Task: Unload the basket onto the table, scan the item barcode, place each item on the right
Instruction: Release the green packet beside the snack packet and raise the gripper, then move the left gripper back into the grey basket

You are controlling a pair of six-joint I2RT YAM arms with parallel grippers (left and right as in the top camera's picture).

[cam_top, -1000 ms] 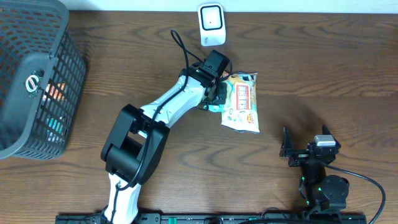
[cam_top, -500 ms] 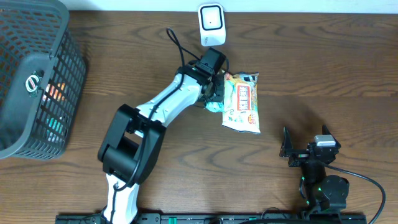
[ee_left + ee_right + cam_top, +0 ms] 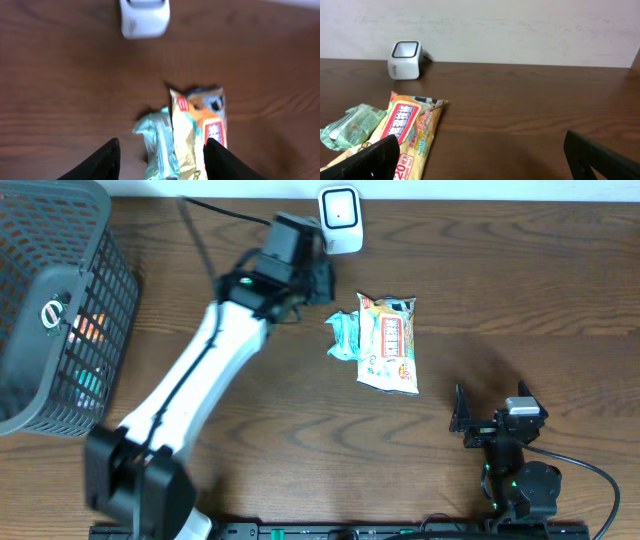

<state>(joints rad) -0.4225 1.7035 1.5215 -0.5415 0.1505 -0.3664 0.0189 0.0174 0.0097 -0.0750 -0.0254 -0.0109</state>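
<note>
Two packets lie flat on the wooden table (image 3: 520,300), about midway across it: a small mint-green packet (image 3: 343,335) and, touching its right edge, a longer orange snack bag (image 3: 388,345) printed face up. No barcode can be made out on either, so which faces carry one cannot be told. The white barcode scanner (image 3: 340,220) stands at the far edge, a little beyond the packets with its window facing up and toward them, so an item would probably have to be lifted and turned over it.

The left gripper (image 3: 162,150) hovers above the table between scanner and packets, its jaws partly spread and nothing in them. The green packet shows in the gap below, which suggests it is the item being worked. The right gripper (image 3: 482,157) sits parked at the near right, well apart from both, jaws fully spread and empty, likely kept out of the way. A dark mesh basket (image 3: 60,290) holding other goods stands at the far left.
</note>
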